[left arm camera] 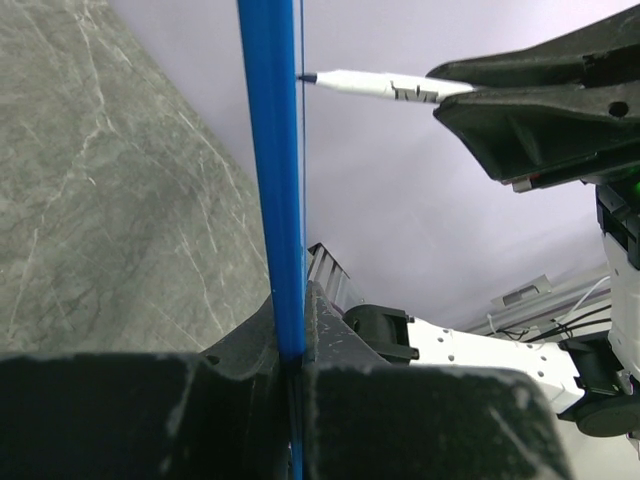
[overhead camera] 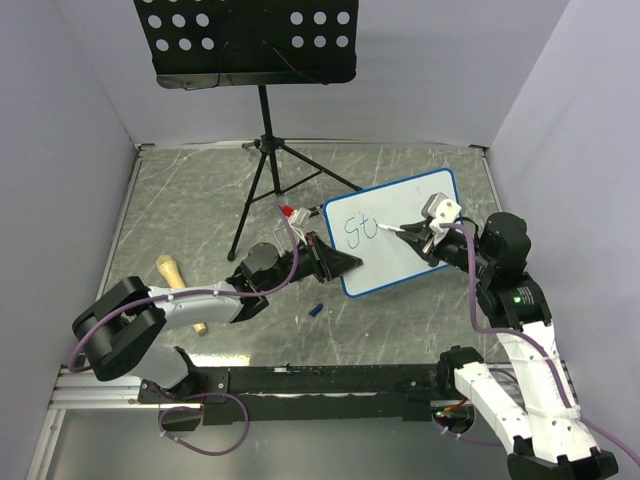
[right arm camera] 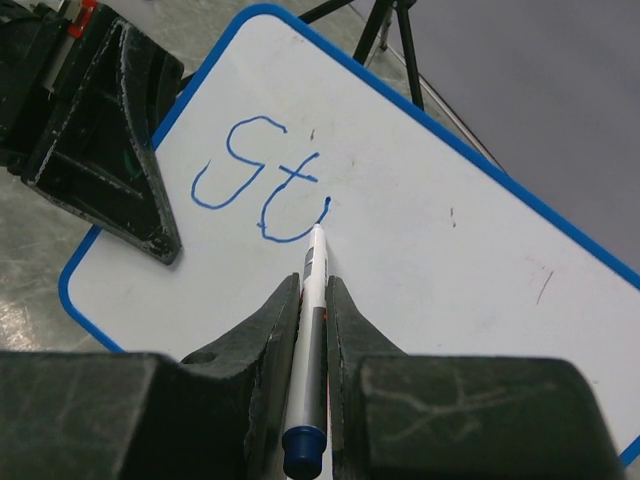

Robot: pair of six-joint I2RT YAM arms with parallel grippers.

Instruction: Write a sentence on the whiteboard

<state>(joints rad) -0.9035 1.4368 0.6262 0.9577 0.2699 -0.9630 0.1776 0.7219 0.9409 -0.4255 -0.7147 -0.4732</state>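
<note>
Marbled tabletop [overhead camera: 200, 190]; left gripper [overhead camera: 335, 261] tight on blue-rimmed whiteboard [overhead camera: 385, 268], right gripper [right arm camera: 312, 295] tight around seemingly plastic pen [right arm camera: 316, 262].

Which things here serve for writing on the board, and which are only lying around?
In use:
- whiteboard, its edge clamped by the left gripper
- marker in the right gripper, tip on the board
- blue lettering, "St" so far

Lying about:
- music stand
- tan wooden object
- small blue piece, perhaps a cap

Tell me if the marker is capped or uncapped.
Uncapped: the marker shows a bare tip touching the whiteboard at the blue lettering.
</note>
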